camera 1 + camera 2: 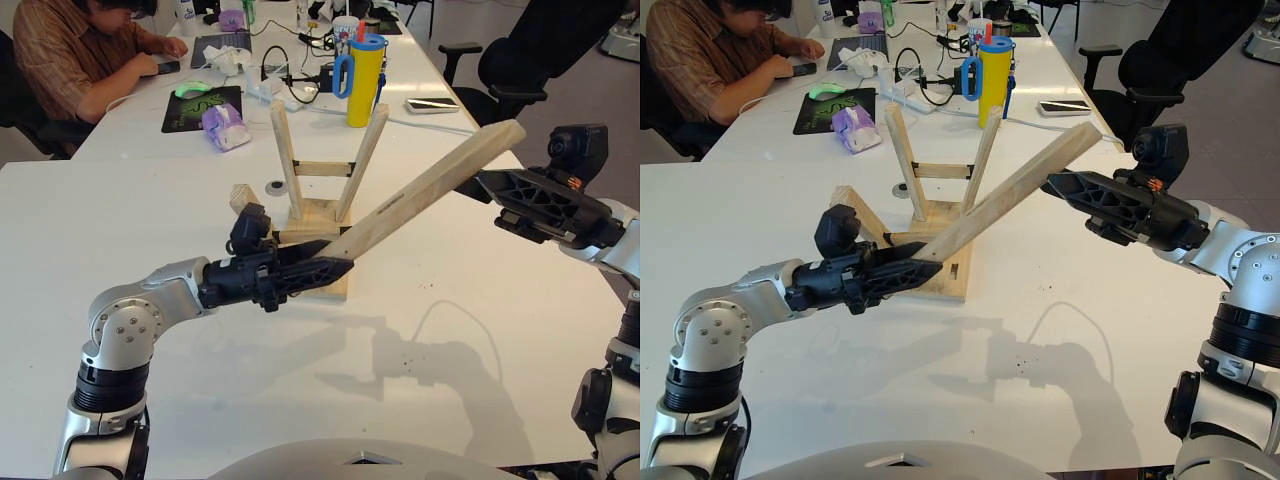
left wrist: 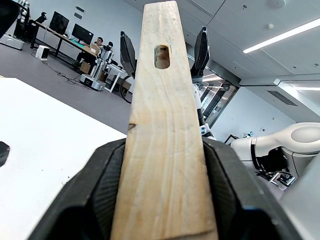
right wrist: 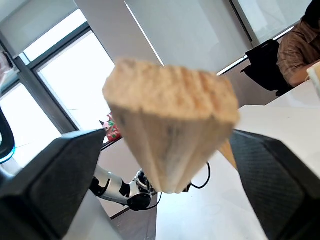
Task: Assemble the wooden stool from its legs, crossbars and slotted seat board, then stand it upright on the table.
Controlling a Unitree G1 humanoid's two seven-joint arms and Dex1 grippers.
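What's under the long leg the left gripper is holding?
Below the held leg the seat board lies on the table, three legs and two crossbars standing on it. The leg and left gripper cover part of the board, but one open slot shows.

Bare pale wood on the long leg [image 1: 430, 185], grain plain to see, its cut end rough and fibrous; seat board [image 1: 940, 288] the same unfinished timber. Left gripper [image 1: 340, 268] matt black plastic, table [image 1: 120, 230] smooth white, faintly glossy
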